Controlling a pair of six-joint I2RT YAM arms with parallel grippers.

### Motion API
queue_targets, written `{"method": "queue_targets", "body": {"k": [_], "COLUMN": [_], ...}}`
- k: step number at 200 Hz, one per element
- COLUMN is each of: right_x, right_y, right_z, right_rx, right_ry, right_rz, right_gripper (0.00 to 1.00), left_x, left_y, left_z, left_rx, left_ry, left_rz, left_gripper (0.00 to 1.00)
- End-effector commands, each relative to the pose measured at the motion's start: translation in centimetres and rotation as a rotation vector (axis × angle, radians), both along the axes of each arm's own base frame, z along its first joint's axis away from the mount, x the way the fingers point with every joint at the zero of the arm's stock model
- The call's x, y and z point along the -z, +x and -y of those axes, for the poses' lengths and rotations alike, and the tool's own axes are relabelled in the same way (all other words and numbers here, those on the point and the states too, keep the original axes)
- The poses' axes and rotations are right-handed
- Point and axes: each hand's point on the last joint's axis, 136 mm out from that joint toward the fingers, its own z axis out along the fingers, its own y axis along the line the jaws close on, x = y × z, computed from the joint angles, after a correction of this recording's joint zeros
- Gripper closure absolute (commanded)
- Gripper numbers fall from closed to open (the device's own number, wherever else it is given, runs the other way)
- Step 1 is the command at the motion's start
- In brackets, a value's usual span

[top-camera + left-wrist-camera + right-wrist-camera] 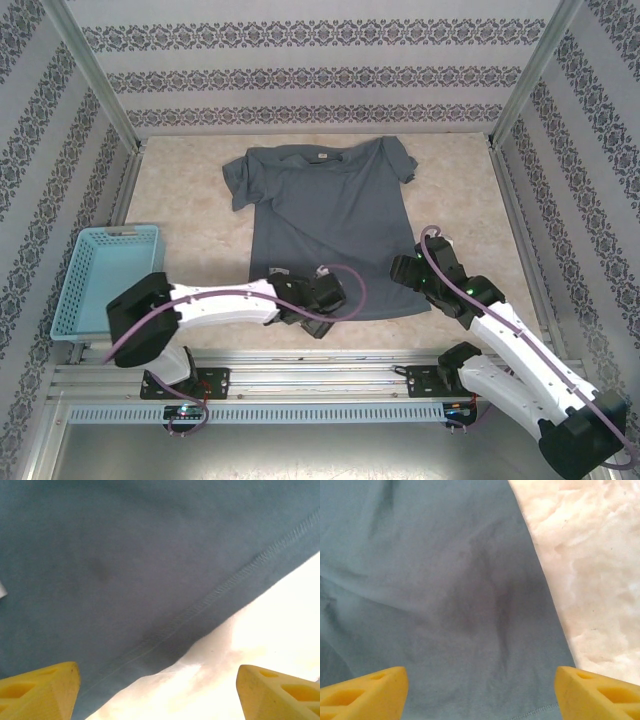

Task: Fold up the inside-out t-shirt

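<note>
Left end effector (159,692) and right end effector (480,692), both open, hovered over your t-shirt (330,210) hem at six o'clock; shallow pinches might slip.

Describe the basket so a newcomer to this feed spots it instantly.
Start at the beige marbled table, then go to its near-left corner. There sits a light-blue plastic mesh basket, rectangular and open-topped. Unlike the dark grey t-shirt lying flat mid-table, it is pale blue with upright walls.
</note>
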Motion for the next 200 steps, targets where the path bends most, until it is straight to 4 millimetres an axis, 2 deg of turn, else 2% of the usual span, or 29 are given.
{"method": "queue_targets", "body": {"k": [1,74,130,168,200], "right_x": [-0.1,-0.4,-0.3,-0.4,-0.4], "right_y": [0.0,0.2,0.3,0.3,0.4], "right_z": [-0.4,-0.1,0.0,0.0,-0.1], "right_rx": [-0.001,-0.006,-0.006,-0.008,-0.01], "right_ry": [0.046,0.048,0.052,0.049,0.05], "right_rz": [0.01,0.026,0.019,0.02,0.019], "right_gripper": [0.22,0.21,0.21,0.2,0.2], "left_x": [0.3,1.9,1.9,0.8,1.2], "left_y": [0.1,1.4,2.3,2.8,3.2], "left_z": [-0.7,-2.3,-2.7,-2.3,-2.5], "left_rx": [0.045,0.053,0.04,0.039,0.033], "left_ry": [0.095,0.272,0.297,0.263,0.272], "left_rz": [0.022,0.059,0.07,0.099,0.093], "left_gripper": [0.19,0.31,0.45,0.54,0.61]}}
